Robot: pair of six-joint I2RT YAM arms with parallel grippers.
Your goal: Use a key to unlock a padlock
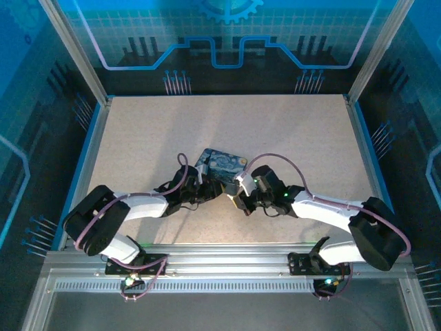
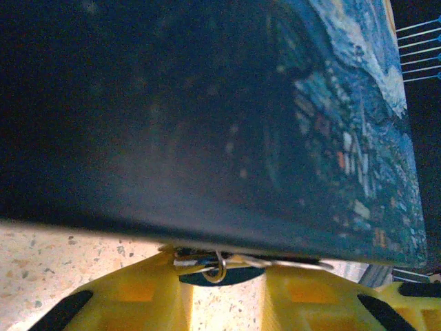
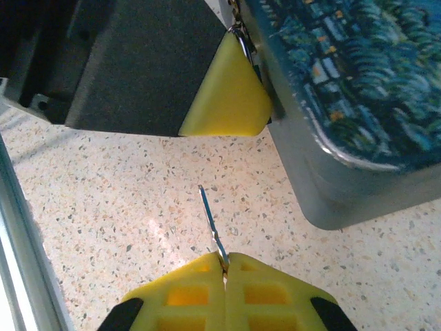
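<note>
R gripper (image 3: pixel 224 265) sitting bottom centre of wrist view, fingers pressed together, pinching key (image 3: pixel 209 219), blade pointing up-frame. L gripper (image 2: pixel 222 269) pinching padlock (image 2: pixel 220 277) at bottom centre, tucked under box (image 2: pixel 207 124) edge. Keyhole not showing. Prob. needing: lining blade w/ keyway slowly, holding lock steady, avoiding box corner.

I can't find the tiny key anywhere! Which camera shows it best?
The right wrist view: the key pokes out, sharp against the pale table, pinched in the shut right end effector. In the top external view it's too small to tell at that end effector. The left wrist camera faces the box instead.
</note>
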